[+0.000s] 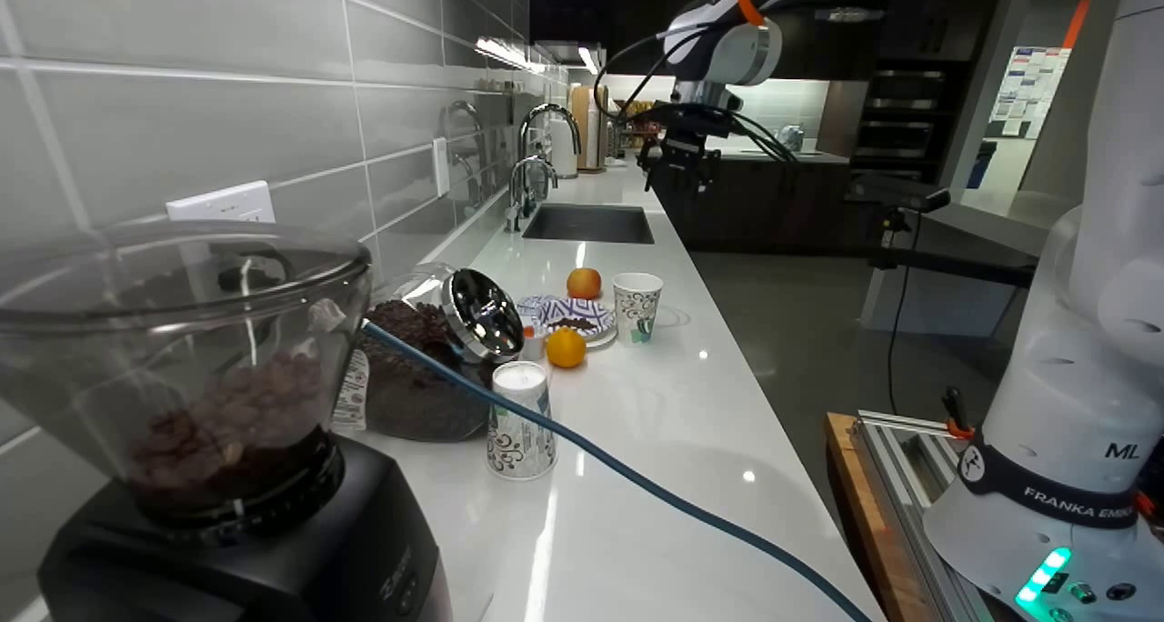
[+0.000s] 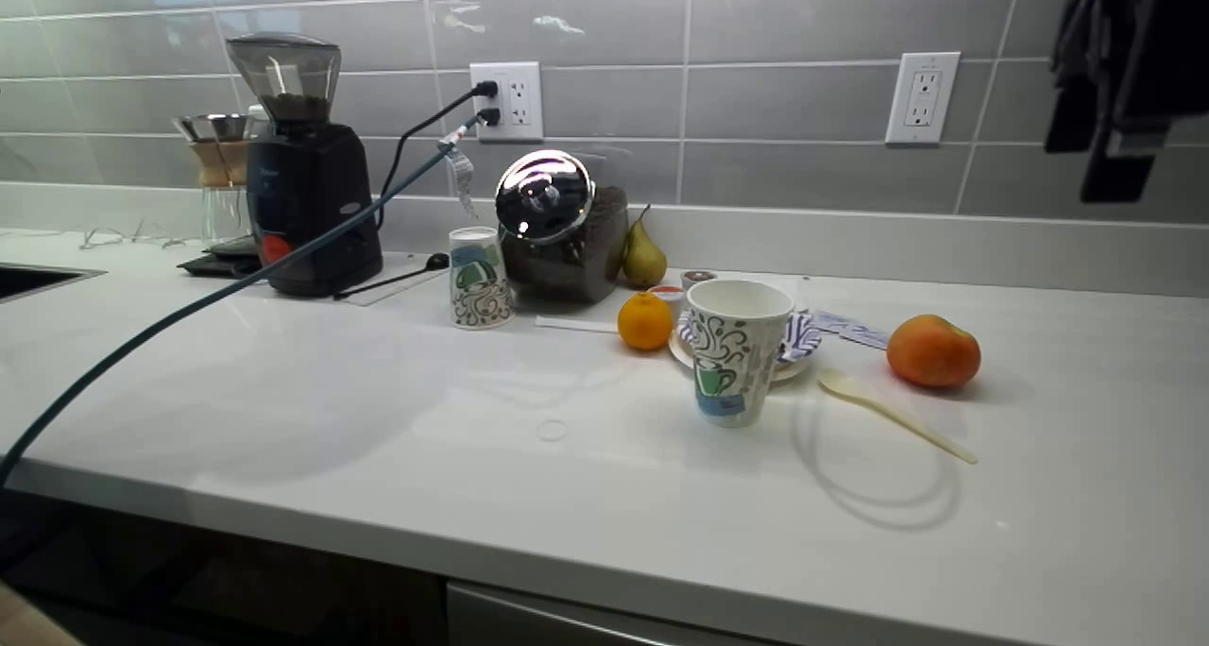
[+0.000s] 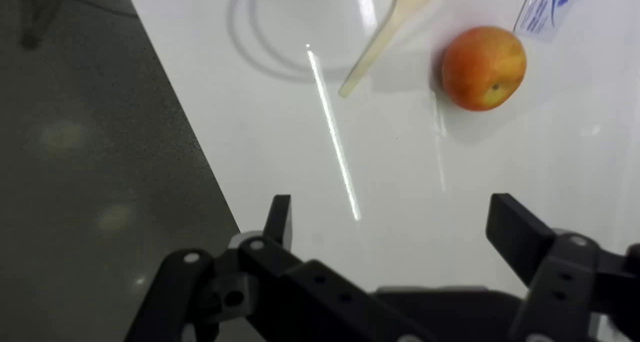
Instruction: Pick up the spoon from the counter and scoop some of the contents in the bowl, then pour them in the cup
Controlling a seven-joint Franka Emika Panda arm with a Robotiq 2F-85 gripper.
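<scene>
The pale yellow spoon [image 2: 897,417] lies on the counter beside the peach-coloured fruit. It also shows at the top of the wrist view [image 3: 376,44], where its bowl end is cut off. The white cup with dark swirls [image 2: 740,353] stands upright on the counter, also in an exterior view [image 1: 637,308]. The blue-and-white patterned bowl [image 1: 556,309] holds dark brown bits. It is partly hidden behind the cup in an exterior view [image 2: 803,334]. My gripper [image 3: 391,202] is open and empty, high above the counter and apart from the spoon. It also shows in an exterior view [image 1: 675,184].
An upside-down cup [image 1: 520,431], a jar of dark beans [image 2: 576,249] and a coffee grinder [image 2: 307,193] stand on the counter. A peach-coloured fruit [image 3: 483,68], an orange [image 2: 645,322] and a pear [image 2: 644,254] lie near the bowl. A blue cable [image 1: 627,472] crosses the counter's front edge.
</scene>
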